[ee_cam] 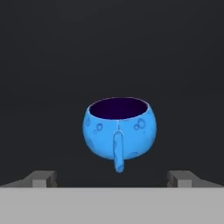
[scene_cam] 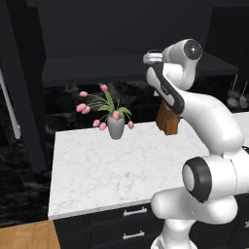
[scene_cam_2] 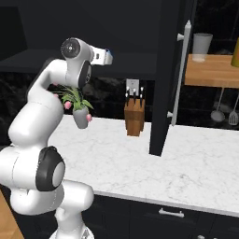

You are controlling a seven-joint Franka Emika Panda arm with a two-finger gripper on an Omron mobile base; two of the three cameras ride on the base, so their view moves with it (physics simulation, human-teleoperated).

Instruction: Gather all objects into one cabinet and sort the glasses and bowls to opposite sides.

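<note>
While the tool (ee_cam: 112, 178) gapes, the blue mug (ee_cam: 119, 127) sits ahead.

A grey vase (scene_cam: 116, 128) with pink flowers (scene_cam: 90, 108) stands on the white marble surface (scene_cam: 107, 165). A brown knife block (scene_cam_2: 134, 116) stands near it, by the dark back wall. Spoons (scene_cam_2: 224, 112) hang under a wooden shelf (scene_cam_2: 210, 70). A clear cup (scene_cam_2: 202, 46) sits on that shelf. Dark drawers (scene_cam: 121, 223) sit below the surface.
</note>
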